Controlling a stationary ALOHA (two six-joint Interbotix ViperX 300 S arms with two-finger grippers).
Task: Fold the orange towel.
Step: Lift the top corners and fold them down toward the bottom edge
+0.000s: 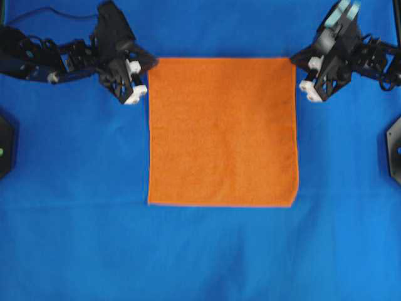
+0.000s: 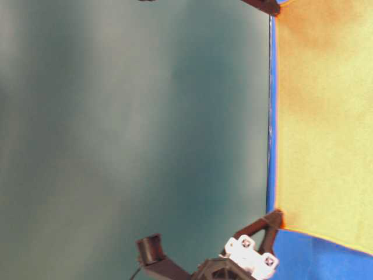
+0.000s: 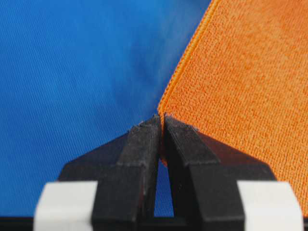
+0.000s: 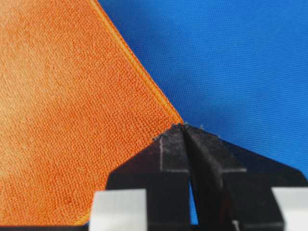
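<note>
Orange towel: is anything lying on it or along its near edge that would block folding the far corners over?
Nothing visible does. The orange towel lies flat and bare; left gripper and right gripper are shut on its far corners.

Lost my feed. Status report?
Left gripper, right gripper shut on towel corners. Towel flat, unfolded. Nothing in the way.

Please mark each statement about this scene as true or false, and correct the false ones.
1. The orange towel lies flat and unfolded. True.
2. The left hand is wide open. False: it is shut on a corner of the orange towel.
3. The right hand is shut at a towel corner. True.
4. The towel lies on a green cloth. False: it lies on a blue cloth.
5. Both hands are at the same edge of the towel. True.
</note>
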